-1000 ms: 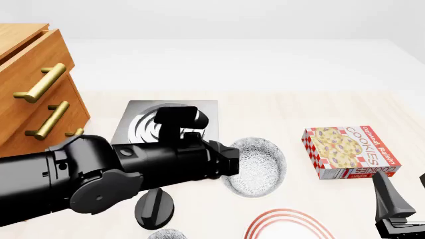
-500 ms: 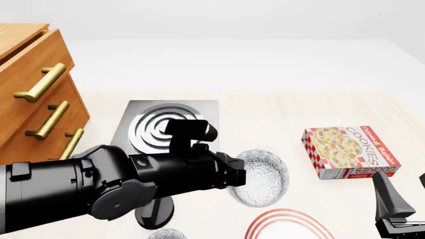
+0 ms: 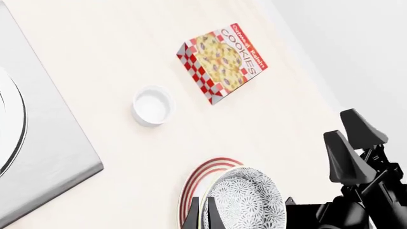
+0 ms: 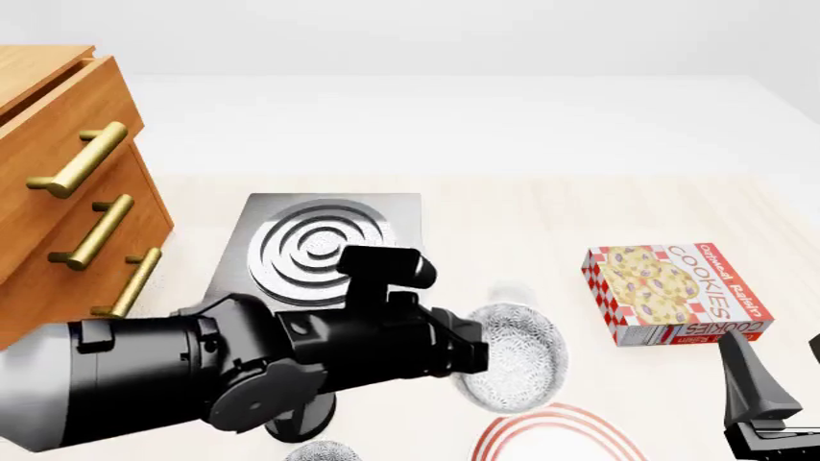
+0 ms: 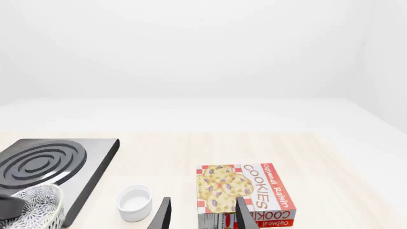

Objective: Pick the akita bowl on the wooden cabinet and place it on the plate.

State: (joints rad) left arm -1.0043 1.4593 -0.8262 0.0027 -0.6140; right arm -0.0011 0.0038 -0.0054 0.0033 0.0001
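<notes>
Left gripper [image 3: 201, 213] is clamped on the rim of the akita bowl [image 3: 245, 200]: two fingertips straddle the wall, a narrow gap with the rim between them. In the front view the bowl [image 4: 516, 355] hangs off the end of the left arm, carried tilted, mouth facing partly sideways. It's airborne, off the wooden cabinet [image 4: 64, 182], which sits at 10 o'clock in the front view.

The plate [image 3: 202, 183] is directly under the bowl in the left wrist view, red rings showing past the bowl's edge. In the front view the plate [image 4: 554, 434] is at 6 o'clock, half cut off by the frame edge, with the bowl just beyond its far rim. So it's near the drop zone but probably not centred yet.

Right gripper [image 5: 202, 215] has its fingers parted with nothing between them, parked facing the cookie box [image 5: 245, 193].

Risks:
- A rim-only pinch on a tilted bowl could let it pivot or slip if the wrist rotates fast.
- Releasing tilted would likely land it on its edge, then it rolls off the plate or settles half on the rim.
- Releasing early would put it on the table short of the plate.
- The right arm is close by at 4 o'clock, so a clash is possible if the left arm swings wide.

Containers: the bowl's inside isn't clearly visible, and I can't tell its contents. The small white cup [image 3: 152, 105] between the stove [image 3: 38, 157] and the cookie box looks empty. The plate is bare where visible.
</notes>
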